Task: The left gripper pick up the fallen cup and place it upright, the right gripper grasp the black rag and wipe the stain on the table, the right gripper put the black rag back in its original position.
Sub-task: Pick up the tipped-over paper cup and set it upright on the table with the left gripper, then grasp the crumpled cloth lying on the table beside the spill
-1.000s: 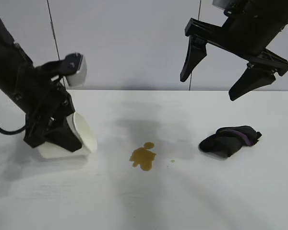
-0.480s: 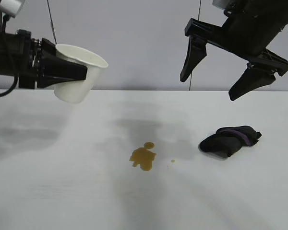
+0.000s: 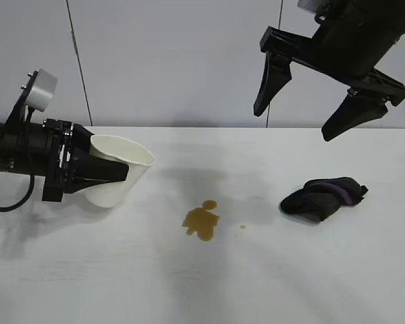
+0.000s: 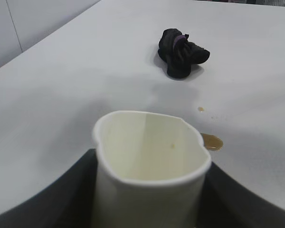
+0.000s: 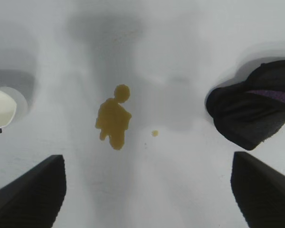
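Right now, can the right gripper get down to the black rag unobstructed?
Probably yes. The right gripper hangs open above the black rag, nothing lies between them, and the left gripper holds the cup well off to the side.

lab test bench: bare white table (image 3: 310,283), plain grey panel wall (image 3: 175,61).

Showing two matte black arms. Left arm (image 3: 20,145) carrying a ribbed cylindrical wrist, a small light grey block (image 3: 40,88) on a bracket, and a thin black cable (image 3: 13,202) looping beneath. Left gripper (image 3: 111,172) ending in flat wedge fingers. Right gripper (image 3: 310,111) sprouting two pointed, tapering black fingers (image 3: 266,84) from a wide crossbar under a bulky housing.
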